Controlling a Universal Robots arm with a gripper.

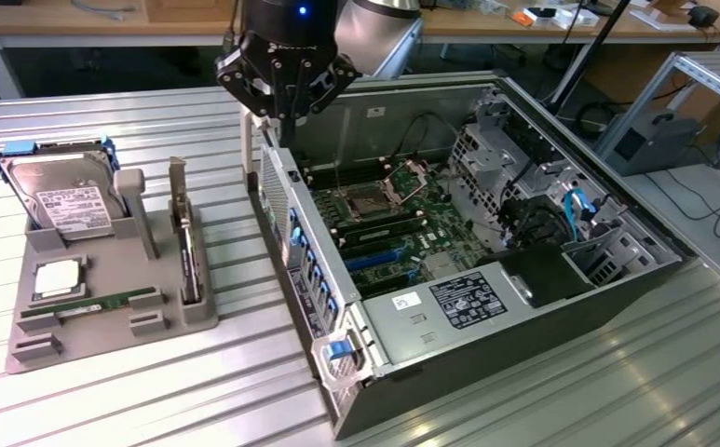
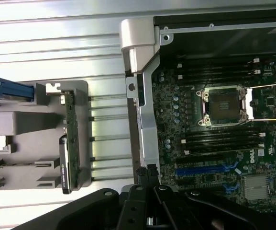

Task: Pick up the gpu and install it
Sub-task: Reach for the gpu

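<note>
Start from the gripper (image 1: 275, 114): pressed together, clamped on nothing, hanging above the back corner of the open computer case (image 1: 288, 200). Judge this as the reach stage of the pick-up, with nothing lifted yet and the install not yet done.

Look toward eight o'clock from the gripper in the exterior view for the gpu (image 1: 187, 244). Find it standing on its long edge in a slot of the grey holder (image 1: 111, 321) on the table (image 1: 148, 410), with its silver bracket (image 1: 177, 182) at the twelve o'clock end. Note its place near the case wall, yet apart from it.

To do the reach well:
- Spread the gripper before descending, not on the way down.
- Turn the wrist to set the fingers across the card's thin face, square to its long edge.
- Come down over the middle of the upper edge, away from the bracket.
- Stay off the holder's grey upright (image 1: 136, 209) at nine o'clock from the card, and off the case wall at three o'clock. Expect little room on either side.
- Close on bare board edge, not on components.
- Expect a thin, stiff, light card, probably prone to tipping in its slot under any sideways push, so keep the approach vertical.
- Draw it straight up out of the slot, without twist.

Leave alone the hard drive (image 1: 68, 200) at ten o'clock from the card and the green memory stick (image 1: 99, 305) at eight o'clock.
</note>
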